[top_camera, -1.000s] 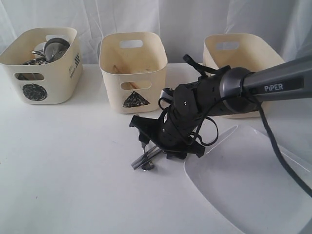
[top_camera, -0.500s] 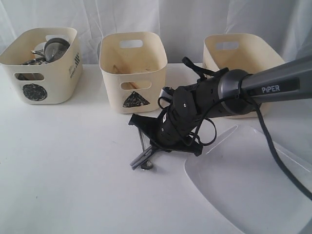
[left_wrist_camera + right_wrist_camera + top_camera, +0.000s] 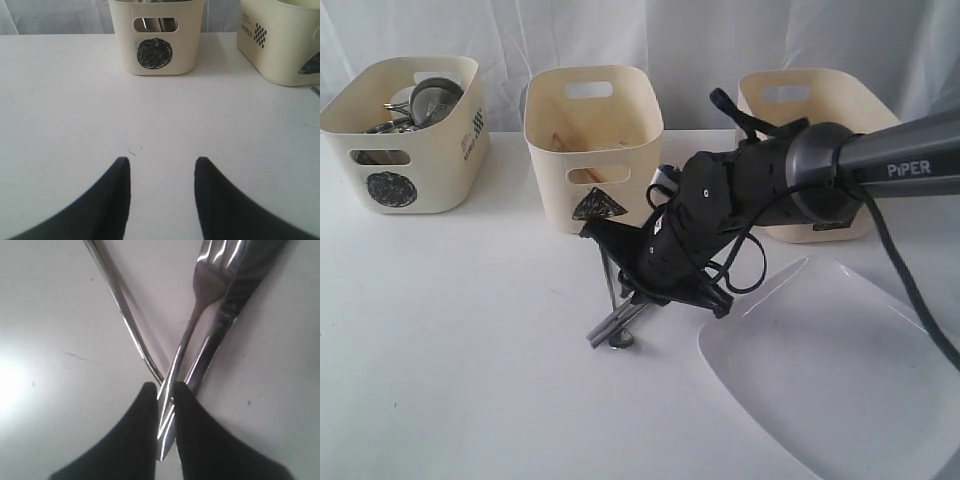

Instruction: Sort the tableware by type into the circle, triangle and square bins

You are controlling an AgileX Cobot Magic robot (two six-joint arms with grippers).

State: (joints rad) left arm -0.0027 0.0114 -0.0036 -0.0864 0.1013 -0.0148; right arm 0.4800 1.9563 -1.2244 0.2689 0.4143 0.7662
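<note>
R gripper (image 3: 164, 388) hovers empty over the fork's handle tip, nearly closed, knife (image 3: 231, 310) & spoon (image 3: 116, 287) crossing it (before the triangle bin (image 3: 620, 120)). Lift and you'll snag them or slip. L gripper (image 3: 161, 165) gapes, empty.

White tabletop (image 3: 440, 380), matte, fills the foreground. White cloth backdrop (image 3: 700, 30) hangs in soft vertical folds behind its far edge. Left wrist view: a tiny dark speck (image 3: 131, 152) on the tabletop. Right wrist view: a faint hairline scratch (image 3: 75, 357) on it.
</note>
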